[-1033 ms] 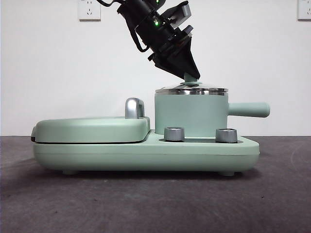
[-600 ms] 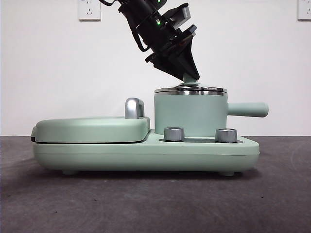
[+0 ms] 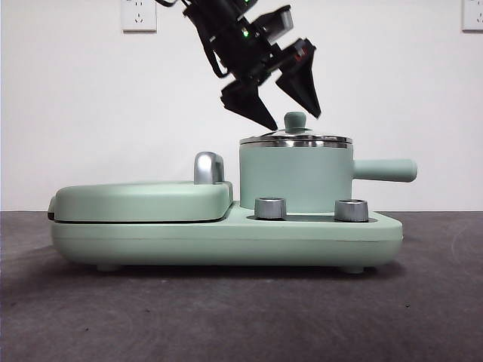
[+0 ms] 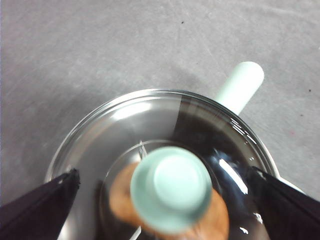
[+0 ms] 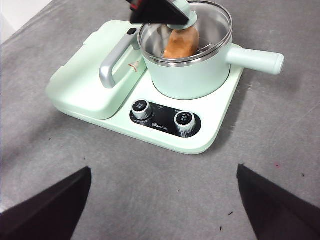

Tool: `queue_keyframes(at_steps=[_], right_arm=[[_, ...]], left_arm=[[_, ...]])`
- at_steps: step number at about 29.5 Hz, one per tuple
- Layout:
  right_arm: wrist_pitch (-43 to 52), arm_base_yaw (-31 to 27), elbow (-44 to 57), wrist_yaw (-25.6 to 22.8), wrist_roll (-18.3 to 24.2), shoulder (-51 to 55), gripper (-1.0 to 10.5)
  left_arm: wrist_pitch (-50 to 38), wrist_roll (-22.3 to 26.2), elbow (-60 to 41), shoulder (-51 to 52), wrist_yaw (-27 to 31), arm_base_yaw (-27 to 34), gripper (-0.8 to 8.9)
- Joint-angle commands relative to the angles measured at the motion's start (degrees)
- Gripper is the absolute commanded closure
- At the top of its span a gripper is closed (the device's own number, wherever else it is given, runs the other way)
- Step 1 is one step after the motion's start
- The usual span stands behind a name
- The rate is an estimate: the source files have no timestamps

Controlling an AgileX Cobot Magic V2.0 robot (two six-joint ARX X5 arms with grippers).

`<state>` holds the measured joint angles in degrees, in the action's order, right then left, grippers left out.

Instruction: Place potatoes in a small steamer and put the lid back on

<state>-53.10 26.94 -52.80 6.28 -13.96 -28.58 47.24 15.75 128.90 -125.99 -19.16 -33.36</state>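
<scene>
The mint-green small steamer (image 3: 294, 177) stands on the cooker base with its side handle (image 3: 385, 170) pointing right. The lid (image 3: 296, 139) lies flat on its steel rim. My left gripper (image 3: 294, 121) hangs just above the lid, open, one jaw on each side of the green knob (image 4: 171, 187) without touching it. Through the lid's glass the orange-brown potato (image 4: 122, 200) shows inside the pot, and it also shows in the right wrist view (image 5: 181, 44). My right gripper (image 5: 164, 169) waits open, high above the table in front of the cooker, holding nothing.
Left of the pot, on the same mint-green base (image 3: 226, 237), lies the flat griddle cover (image 3: 143, 200) with a chrome handle (image 3: 209, 167). Two steel dials (image 3: 271, 208) face the front. Dark grey table surface (image 5: 280, 125) surrounds the cooker.
My left gripper was shut on the lid's knob and has opened, letting it go; its jaws now stand apart on either side. The lid stays on the pot.
</scene>
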Motion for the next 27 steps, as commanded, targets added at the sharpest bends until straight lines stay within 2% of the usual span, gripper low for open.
queue_keyframes(at_steps=[1, 3, 4, 6, 7, 11, 13, 14, 15, 16, 17, 18, 21, 27], right_arm=[[0.6, 0.3, -0.3, 0.7, -0.6, -0.2, 4.8], [0.6, 0.3, -0.3, 2.9, -0.2, -0.2, 4.8], [0.6, 0.3, -0.3, 3.5, -0.1, -0.2, 4.8], [0.6, 0.3, -0.3, 5.3, 0.6, -0.2, 4.8], [0.5, 0.3, -0.3, 6.4, 1.3, -0.2, 4.8], [0.4, 0.3, -0.3, 6.6, 1.6, -0.2, 4.8], [0.4, 0.3, -0.3, 6.8, 1.6, -0.2, 4.8], [0.4, 0.3, -0.3, 6.8, 1.7, -0.2, 4.8], [0.4, 0.3, -0.3, 6.9, 1.7, -0.2, 5.2], [0.4, 0.3, -0.3, 7.1, 1.9, -0.2, 7.0], [0.4, 0.3, -0.3, 7.4, 2.8, -0.2, 9.6], [0.4, 0.3, -0.3, 7.2, 3.4, -0.2, 9.2], [0.5, 0.3, -0.3, 6.8, 3.3, -0.2, 9.0], [0.6, 0.3, -0.3, 6.8, 3.5, -0.1, 9.0]], left_arm=[[4.7, -4.0, 1.6, 7.6, 0.0, 0.6, 1.90], [14.3, -5.3, 1.5, 14.2, 0.0, 1.2, 2.01], [18.1, -5.3, 0.4, 18.4, 0.0, 1.6, 2.46], [18.7, -5.6, -7.1, 28.5, -0.2, 4.7, 3.31], [18.6, -6.3, -12.8, 34.4, -0.8, 6.9, 3.40], [9.9, -9.9, -43.0, 59.4, -3.5, 13.6, 3.46], [5.5, -12.1, -54.9, 68.0, -3.5, 14.3, 3.57], [3.0, -13.8, -59.9, 71.5, -3.5, 14.2, 3.97], [0.8, -15.3, -64.0, 74.3, -3.5, 14.2, 4.83], [-1.3, -16.1, -68.4, 77.3, -4.1, 14.0, 6.80], [-3.2, -16.4, -72.4, 80.1, -4.7, 13.9, 8.22], [-4.6, -17.4, -75.3, 82.1, -4.6, 13.9, 7.83], [-4.2, -20.7, -81.1, 86.9, -4.5, 13.9, 8.07], [5.1, -21.0, -81.7, 90.9, -4.5, 13.9, 8.07]])
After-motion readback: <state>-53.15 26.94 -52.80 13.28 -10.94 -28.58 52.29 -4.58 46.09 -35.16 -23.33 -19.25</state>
